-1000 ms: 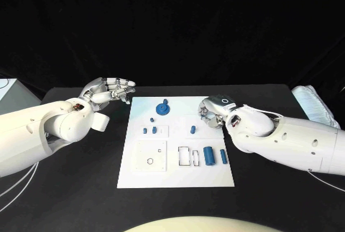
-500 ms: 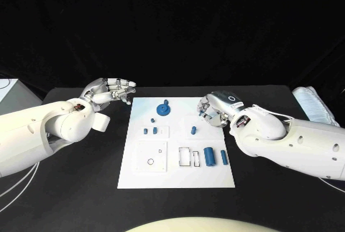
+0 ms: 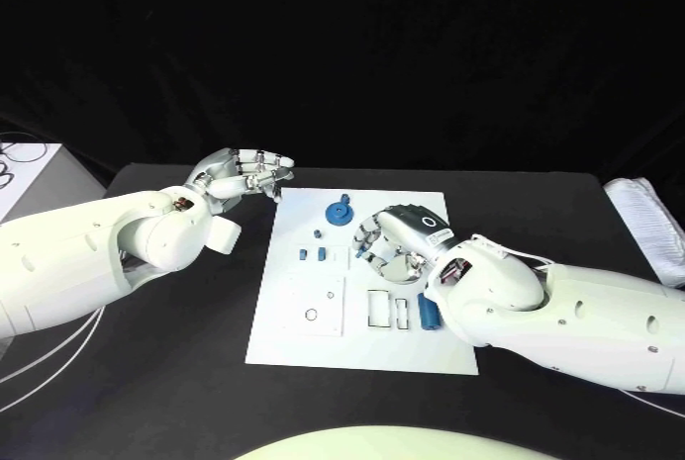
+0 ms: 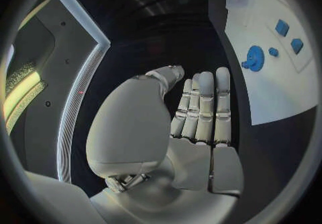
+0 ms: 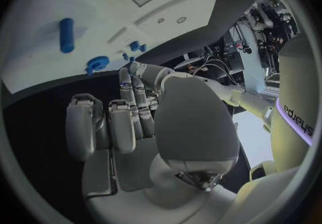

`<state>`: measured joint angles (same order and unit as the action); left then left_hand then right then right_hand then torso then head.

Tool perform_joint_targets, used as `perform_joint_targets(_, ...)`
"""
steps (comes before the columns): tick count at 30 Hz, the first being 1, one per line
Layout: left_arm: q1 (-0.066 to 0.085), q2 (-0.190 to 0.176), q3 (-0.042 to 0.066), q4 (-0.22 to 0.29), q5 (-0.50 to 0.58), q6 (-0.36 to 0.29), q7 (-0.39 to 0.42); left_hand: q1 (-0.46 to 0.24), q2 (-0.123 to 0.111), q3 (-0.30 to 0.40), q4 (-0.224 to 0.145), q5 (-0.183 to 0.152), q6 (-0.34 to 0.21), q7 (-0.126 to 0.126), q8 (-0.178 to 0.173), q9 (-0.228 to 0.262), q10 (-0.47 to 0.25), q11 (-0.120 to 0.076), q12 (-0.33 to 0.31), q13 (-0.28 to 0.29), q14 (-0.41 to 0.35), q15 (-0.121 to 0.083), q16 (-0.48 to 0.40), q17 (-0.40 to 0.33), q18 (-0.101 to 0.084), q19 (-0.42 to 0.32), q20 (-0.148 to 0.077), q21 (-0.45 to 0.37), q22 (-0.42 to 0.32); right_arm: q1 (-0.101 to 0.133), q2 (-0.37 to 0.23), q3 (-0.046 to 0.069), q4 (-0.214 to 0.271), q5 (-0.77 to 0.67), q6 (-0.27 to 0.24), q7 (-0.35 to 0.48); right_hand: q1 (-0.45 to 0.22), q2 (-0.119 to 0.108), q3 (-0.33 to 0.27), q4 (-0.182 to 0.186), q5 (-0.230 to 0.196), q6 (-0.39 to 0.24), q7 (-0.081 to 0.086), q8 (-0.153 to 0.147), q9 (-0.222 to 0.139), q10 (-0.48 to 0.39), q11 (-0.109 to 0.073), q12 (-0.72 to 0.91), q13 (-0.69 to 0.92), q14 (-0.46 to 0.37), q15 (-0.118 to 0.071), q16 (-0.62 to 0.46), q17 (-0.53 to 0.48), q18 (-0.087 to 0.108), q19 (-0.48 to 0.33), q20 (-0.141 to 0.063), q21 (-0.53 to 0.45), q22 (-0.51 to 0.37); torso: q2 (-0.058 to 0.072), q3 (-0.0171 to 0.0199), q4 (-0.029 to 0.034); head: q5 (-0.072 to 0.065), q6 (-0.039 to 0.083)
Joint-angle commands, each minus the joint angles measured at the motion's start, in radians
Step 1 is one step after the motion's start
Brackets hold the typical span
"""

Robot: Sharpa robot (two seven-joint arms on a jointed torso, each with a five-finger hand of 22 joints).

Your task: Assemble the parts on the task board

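White task board (image 3: 293,326) lay flat mid-worktop. Blue gear-shaped part (image 3: 339,214) sat near far edge; two small blue parts (image 3: 313,253) left of centre; blue cylinder (image 3: 429,315) lay near right edge.

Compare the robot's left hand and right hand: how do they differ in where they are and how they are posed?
The left hand is off the task board, over black table beside its far left corner; the right hand is over the board's middle. The left hand's fingers are straight and together, the right hand's curled downward. Only the right hand holds a part.
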<state>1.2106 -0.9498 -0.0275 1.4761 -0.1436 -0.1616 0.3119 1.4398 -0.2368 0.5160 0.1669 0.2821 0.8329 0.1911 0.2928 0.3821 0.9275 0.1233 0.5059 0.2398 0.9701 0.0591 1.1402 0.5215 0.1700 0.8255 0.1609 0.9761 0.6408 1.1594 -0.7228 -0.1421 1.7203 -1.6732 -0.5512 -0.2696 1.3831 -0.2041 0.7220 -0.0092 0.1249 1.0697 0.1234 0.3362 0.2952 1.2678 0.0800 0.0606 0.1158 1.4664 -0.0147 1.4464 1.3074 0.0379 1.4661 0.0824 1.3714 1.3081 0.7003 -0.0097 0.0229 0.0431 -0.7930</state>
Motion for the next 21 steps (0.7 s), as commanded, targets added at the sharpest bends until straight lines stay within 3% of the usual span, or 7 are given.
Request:
perform_joint_targets(1, 0.0, 0.006, 0.001, 0.012, 0.013, 0.005, 0.006, 0.009, 0.002, -0.002, -0.005, 0.002, -0.005, 0.003, 0.004, -0.001, -0.002, 0.005, -0.003, -0.001, -0.004, 0.002, -0.004, -0.001, 0.014, 0.004, -0.001, -0.006, -0.001, -0.018, 0.031, -0.003, -0.01, 0.003, 0.021, 0.032, -0.007, 0.0, 0.002, -0.008, 0.002, 0.007, 0.001, 0.003, 0.0, 0.032, -0.024, 0.007, 0.002, 0.051, -0.008, -0.006, 0.03, 0.006, 0.038, -0.005, 0.001, 0.151, 0.002, -0.0006, 0.0018, 0.018, -0.006)
perform_joint_targets(6, -0.001, 0.011, 0.001, 0.026, 0.014, 0.005, 0.005, 0.009, 0.002, -0.002, -0.005, 0.002, -0.005, 0.003, 0.005, -0.001, -0.002, 0.005, -0.003, -0.001, -0.004, 0.002, -0.004, -0.001, 0.014, 0.004, -0.001, -0.006, -0.001, -0.043, 0.072, -0.009, -0.036, 0.0, 0.045, 0.035, -0.007, 0.001, 0.002, -0.009, 0.003, 0.007, 0.002, 0.003, 0.001, 0.031, -0.023, 0.006, 0.002, 0.051, -0.008, -0.006, 0.029, 0.006, 0.038, -0.005, 0.0, 0.151, 0.003, -0.0015, 0.0021, 0.031, -0.015)
perform_joint_targets(10, -0.001, 0.013, 0.001, 0.034, 0.014, 0.005, 0.004, 0.009, 0.002, -0.002, -0.005, 0.002, -0.005, 0.003, 0.005, -0.001, -0.002, 0.005, -0.003, -0.001, -0.004, 0.002, -0.004, -0.001, 0.014, 0.004, -0.001, -0.006, -0.001, -0.055, 0.09, -0.012, -0.047, -0.003, 0.057, 0.035, -0.008, 0.001, 0.003, -0.01, 0.003, 0.006, 0.002, 0.002, 0.001, 0.031, -0.023, 0.006, 0.001, 0.051, -0.008, -0.007, 0.028, 0.006, 0.038, -0.005, -0.001, 0.15, 0.003, -0.0001, -0.0001, 0.041, -0.023)
perform_joint_targets(21, -0.001, 0.019, 0.001, 0.04, 0.015, 0.007, 0.001, 0.008, 0.002, -0.004, -0.005, 0.002, -0.005, 0.003, 0.005, -0.001, -0.002, 0.005, -0.003, -0.002, -0.004, 0.002, -0.005, -0.002, 0.014, 0.005, -0.001, -0.007, -0.002, -0.065, 0.12, -0.015, -0.067, -0.015, 0.09, 0.021, -0.008, 0.001, 0.003, -0.01, 0.003, 0.006, 0.003, 0.002, 0.001, 0.03, -0.023, 0.005, 0.001, 0.051, -0.008, -0.007, 0.029, 0.006, 0.038, -0.005, 0.0, 0.151, 0.001, 0.0005, -0.0004, 0.055, -0.037)
